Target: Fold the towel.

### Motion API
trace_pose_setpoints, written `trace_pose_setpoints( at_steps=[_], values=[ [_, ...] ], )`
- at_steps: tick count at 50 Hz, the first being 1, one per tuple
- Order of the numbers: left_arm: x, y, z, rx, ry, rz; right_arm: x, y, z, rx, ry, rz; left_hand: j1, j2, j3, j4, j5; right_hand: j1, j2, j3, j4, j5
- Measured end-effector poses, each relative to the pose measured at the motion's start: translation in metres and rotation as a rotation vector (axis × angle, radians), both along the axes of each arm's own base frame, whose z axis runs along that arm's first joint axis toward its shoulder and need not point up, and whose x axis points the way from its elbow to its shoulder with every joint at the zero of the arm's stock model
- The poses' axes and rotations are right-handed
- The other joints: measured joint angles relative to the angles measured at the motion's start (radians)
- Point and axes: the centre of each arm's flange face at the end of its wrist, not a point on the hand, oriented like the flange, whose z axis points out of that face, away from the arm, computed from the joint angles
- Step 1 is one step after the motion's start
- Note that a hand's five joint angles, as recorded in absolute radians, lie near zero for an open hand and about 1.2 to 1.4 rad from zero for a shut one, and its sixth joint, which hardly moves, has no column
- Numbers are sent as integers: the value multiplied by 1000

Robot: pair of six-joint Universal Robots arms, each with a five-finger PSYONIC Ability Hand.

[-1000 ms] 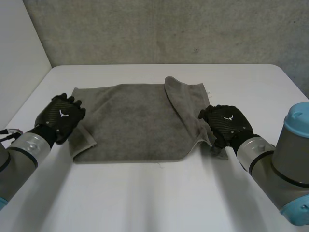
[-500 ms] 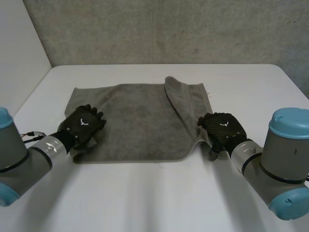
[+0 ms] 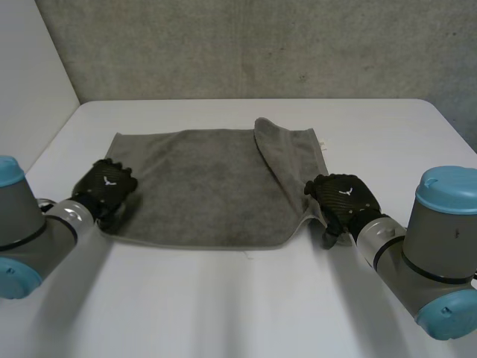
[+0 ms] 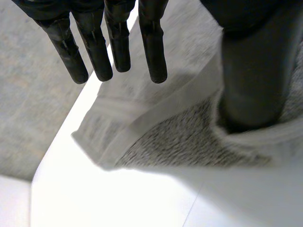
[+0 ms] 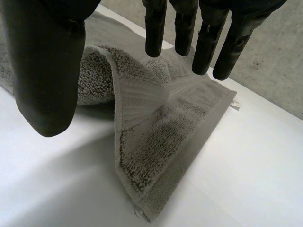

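A grey towel (image 3: 209,186) lies spread on the white table (image 3: 246,298). Its right part is turned over in a raised flap (image 3: 279,156). My left hand (image 3: 108,188) is at the towel's near-left corner. In the left wrist view its fingers (image 4: 94,52) are straight above the towel's edge (image 4: 142,123), and its thumb (image 4: 251,71) touches the cloth. My right hand (image 3: 344,198) is at the near-right corner. In the right wrist view its fingers (image 5: 203,42) and thumb (image 5: 45,71) stand apart over the rumpled corner (image 5: 151,142), holding nothing.
A grey wall (image 3: 261,45) runs behind the table's far edge, and a white wall (image 3: 30,89) stands at the left. Bare table lies in front of the towel and to its right.
My left hand swept in over the near-left corner, then drew back to the left edge. The small fold at that corner is being drawn open. The right hand shifted slightly toward the towel.
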Motion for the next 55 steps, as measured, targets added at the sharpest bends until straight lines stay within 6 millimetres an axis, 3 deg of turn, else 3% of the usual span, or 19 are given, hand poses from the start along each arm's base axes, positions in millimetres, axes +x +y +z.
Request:
trace_pose_setpoints(
  at_steps=[13, 21, 36, 55],
  values=[
    [33, 5, 0, 29, -3, 99, 0, 1, 0, -9, 15, 8, 7, 0, 0, 2, 5, 0, 0, 0, 0, 0],
    [42, 14, 8, 28, 21, 93, 1, 1, 0, -15, 27, 14, 10, 0, 0, 2, 7, 0, -1, 0, 0, -1],
    [33, 38, 15, 40, 65, -26, 0, 1, 0, -14, 29, 13, 67, 59, 59, 64, 58, 0, -1, 0, 0, -1],
    [32, 33, -3, 109, 75, -39, -1, -1, 1, -16, 30, 9, 94, 83, 83, 86, 86, 0, -1, 0, 0, -2]
  ],
)
